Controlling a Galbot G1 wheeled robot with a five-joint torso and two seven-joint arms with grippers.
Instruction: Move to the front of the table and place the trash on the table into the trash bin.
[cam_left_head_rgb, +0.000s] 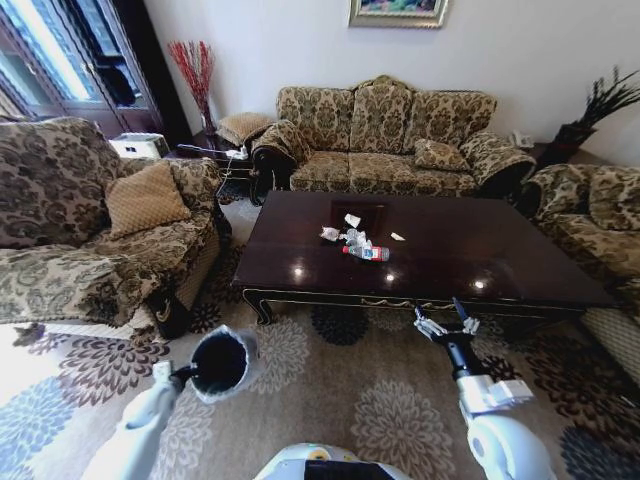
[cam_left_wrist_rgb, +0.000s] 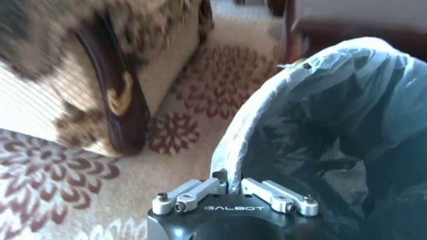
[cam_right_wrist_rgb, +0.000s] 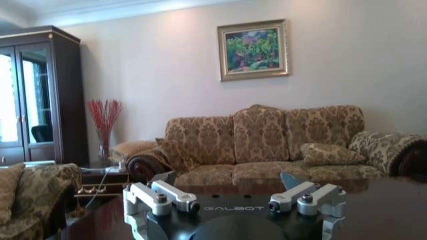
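Observation:
The dark glossy table (cam_left_head_rgb: 480, 250) stands just ahead of me in the head view. Near its middle lies the trash: crumpled white paper scraps (cam_left_head_rgb: 350, 221) and a small clear bottle (cam_left_head_rgb: 368, 253) with a red-and-blue label. My left gripper (cam_left_head_rgb: 183, 376) holds the bag-lined trash bin (cam_left_head_rgb: 221, 363) low at the left, above the carpet. In the left wrist view that gripper (cam_left_wrist_rgb: 229, 181) is shut on the rim of the trash bin (cam_left_wrist_rgb: 320, 125). My right gripper (cam_left_head_rgb: 444, 320) hovers open at the table's near edge, right of the trash. In the right wrist view the gripper (cam_right_wrist_rgb: 230, 192) is open with nothing between its fingers, over the table (cam_right_wrist_rgb: 393, 210).
A patterned armchair (cam_left_head_rgb: 90, 230) stands left of the table, and its dark wooden front (cam_left_wrist_rgb: 120, 100) is close to the bin. A sofa (cam_left_head_rgb: 385, 135) sits behind the table and another seat (cam_left_head_rgb: 590, 215) at the right. Flowered carpet (cam_left_head_rgb: 330, 390) lies between me and the table.

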